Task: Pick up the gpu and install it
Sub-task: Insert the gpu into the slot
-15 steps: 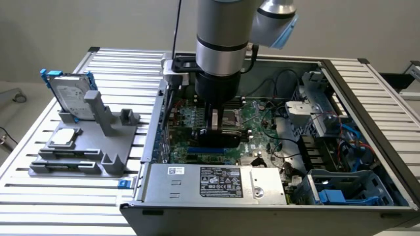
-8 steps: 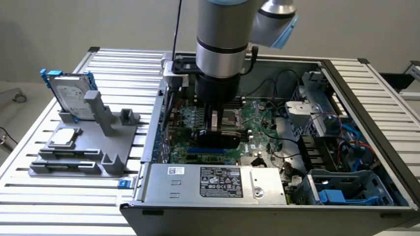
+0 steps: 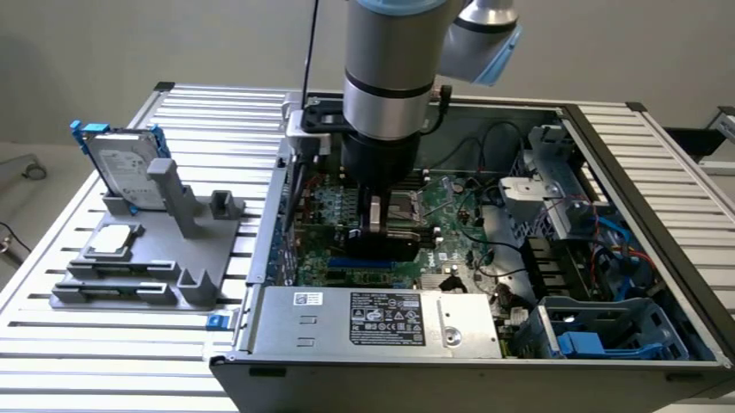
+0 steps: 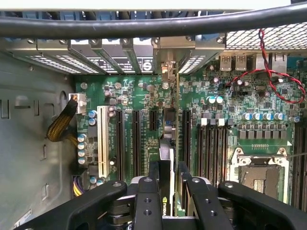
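Observation:
In the wrist view the gpu (image 4: 166, 152) shows edge-on, a thin black and silver card standing upright between my two black fingers (image 4: 153, 173). My gripper (image 4: 168, 168) is shut on it, low over the green motherboard (image 4: 144, 96) and in line with the long black expansion slots (image 4: 135, 143). The card's far end points toward the slot openings in the case's wall (image 4: 165, 67). In the exterior view my gripper (image 3: 385, 225) reaches down inside the open computer case (image 3: 267, 258), with the dark gpu (image 3: 388, 246) under it just above the board.
A white slot (image 4: 102, 139) and an open processor socket (image 4: 259, 175) flank the gripper. Red cables (image 4: 283, 91) run nearby. A power supply (image 3: 379, 318) and blue drive cage (image 3: 597, 331) line the case's front. Beside it, a grey fixture (image 3: 150, 249) holds a hard drive (image 3: 120, 163) and a chip (image 3: 112, 241).

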Motion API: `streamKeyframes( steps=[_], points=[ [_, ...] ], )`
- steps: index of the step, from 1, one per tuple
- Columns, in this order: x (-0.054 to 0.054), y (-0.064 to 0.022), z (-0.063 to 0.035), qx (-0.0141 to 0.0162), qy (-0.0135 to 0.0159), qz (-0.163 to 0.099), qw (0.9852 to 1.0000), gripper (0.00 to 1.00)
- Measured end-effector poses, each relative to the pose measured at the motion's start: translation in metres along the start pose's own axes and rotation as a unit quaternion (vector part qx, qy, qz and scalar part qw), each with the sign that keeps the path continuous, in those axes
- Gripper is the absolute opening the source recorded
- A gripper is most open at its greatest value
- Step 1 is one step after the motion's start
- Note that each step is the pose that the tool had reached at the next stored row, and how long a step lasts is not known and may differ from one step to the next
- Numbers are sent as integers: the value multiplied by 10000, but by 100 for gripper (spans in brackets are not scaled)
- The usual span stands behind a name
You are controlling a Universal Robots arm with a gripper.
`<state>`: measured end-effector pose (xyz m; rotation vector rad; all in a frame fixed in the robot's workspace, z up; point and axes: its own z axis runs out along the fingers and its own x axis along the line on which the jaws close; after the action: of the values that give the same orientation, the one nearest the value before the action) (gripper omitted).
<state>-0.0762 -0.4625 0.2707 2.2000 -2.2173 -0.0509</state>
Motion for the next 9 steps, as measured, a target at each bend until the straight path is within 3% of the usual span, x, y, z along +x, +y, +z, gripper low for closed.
streamKeyframes(
  steps=[9],
  points=[
    [0, -6, 21, -5, -13, -104, 9999, 27]
  ],
)
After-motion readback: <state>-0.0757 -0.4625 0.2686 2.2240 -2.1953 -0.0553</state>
